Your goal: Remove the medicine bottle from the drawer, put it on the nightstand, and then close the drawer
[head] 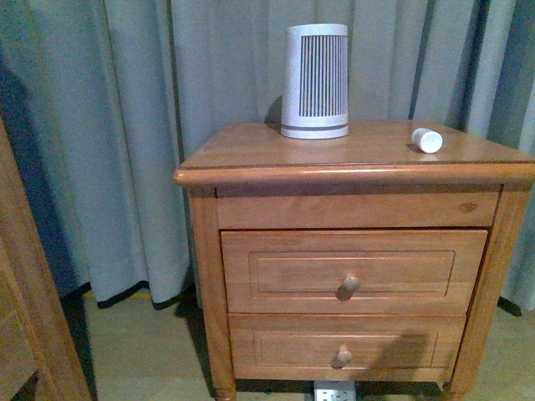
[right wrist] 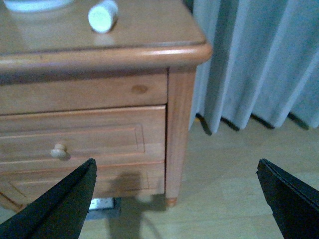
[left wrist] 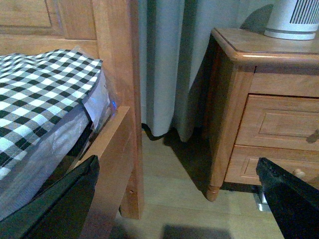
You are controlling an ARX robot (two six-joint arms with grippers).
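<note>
The medicine bottle [head: 426, 139] is a tiny white cylinder lying on its side at the right of the nightstand [head: 251, 154] top; the right wrist view shows its cap end [right wrist: 103, 16]. Both knobbed drawers are shut: the upper drawer [head: 276, 251] and the lower one [head: 276, 338]. Neither arm shows in the front view. My right gripper [right wrist: 174, 204] is open and empty, hanging over the floor off the nightstand's right front corner [right wrist: 189, 50]. My left gripper [left wrist: 174, 209] is open and empty too, low over the floor between the bed and the nightstand's left side [left wrist: 224, 99].
A tall white slatted device [head: 315, 81] stands at the back of the nightstand top. Grey curtains [head: 125, 125] hang behind. A wooden bed post [left wrist: 117, 74] and a checked cover [left wrist: 40, 94] lie to the left. A pale power strip [head: 334, 391] sits under the cabinet.
</note>
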